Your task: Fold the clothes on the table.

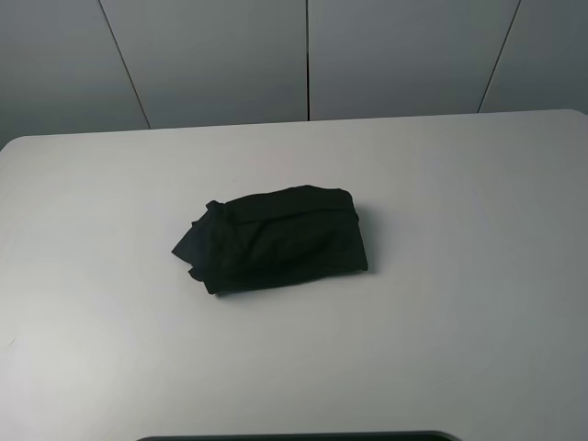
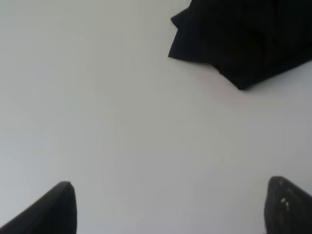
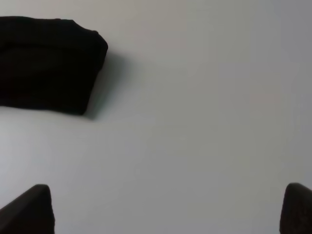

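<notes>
One black T-shirt point(image 1: 273, 240), folded into a compact bundle, lies mid-table point(image 1: 478, 276), well apart from every edge. Both grippers hang spread wide with nothing between them, left gripper point(image 2: 168, 207) and right gripper point(image 3: 168, 209) each clear of the cloth. Only the wrist views show them; the high view shows neither arm.

We seem to be in a lab or test room rather than a home. We see a large white table point(image 1: 478, 276) with rounded corners, smooth and plain, standing in front of a wall of flat grey panels point(image 1: 211, 55) split by thin dark seams. We find only a folded black shirt point(image 1: 276, 241) on the tabletop, lit evenly from above, and we see no furniture or household things around it.
</notes>
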`<move>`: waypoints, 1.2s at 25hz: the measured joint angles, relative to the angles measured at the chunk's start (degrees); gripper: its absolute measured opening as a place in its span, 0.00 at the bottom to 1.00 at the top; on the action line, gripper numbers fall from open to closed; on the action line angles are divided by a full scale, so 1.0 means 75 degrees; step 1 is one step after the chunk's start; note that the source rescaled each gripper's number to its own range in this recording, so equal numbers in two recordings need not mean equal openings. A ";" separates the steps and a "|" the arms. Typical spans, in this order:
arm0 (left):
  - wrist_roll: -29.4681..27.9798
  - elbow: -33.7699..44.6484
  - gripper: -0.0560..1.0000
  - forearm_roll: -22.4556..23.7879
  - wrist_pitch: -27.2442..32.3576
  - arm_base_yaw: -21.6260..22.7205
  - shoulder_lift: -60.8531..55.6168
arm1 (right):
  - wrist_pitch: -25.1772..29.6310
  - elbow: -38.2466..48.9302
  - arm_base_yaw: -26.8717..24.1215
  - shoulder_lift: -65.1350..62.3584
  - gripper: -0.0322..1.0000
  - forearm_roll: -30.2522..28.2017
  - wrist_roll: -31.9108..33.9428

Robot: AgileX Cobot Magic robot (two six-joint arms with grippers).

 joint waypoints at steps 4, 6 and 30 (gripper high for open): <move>0.0421 0.0013 1.00 0.0000 -0.0013 0.0000 -0.1014 | -0.0138 0.0479 0.0000 -0.0728 1.00 0.0025 -0.0120; 0.0531 0.0013 1.00 0.0000 -0.0013 0.0000 -0.1589 | -0.0198 0.0479 0.0000 -0.1025 1.00 0.0048 -0.0139; 0.0843 0.0029 1.00 0.0105 -0.0047 0.0501 -0.1927 | -0.0238 0.0479 0.0000 -0.1924 1.00 0.0166 -0.0197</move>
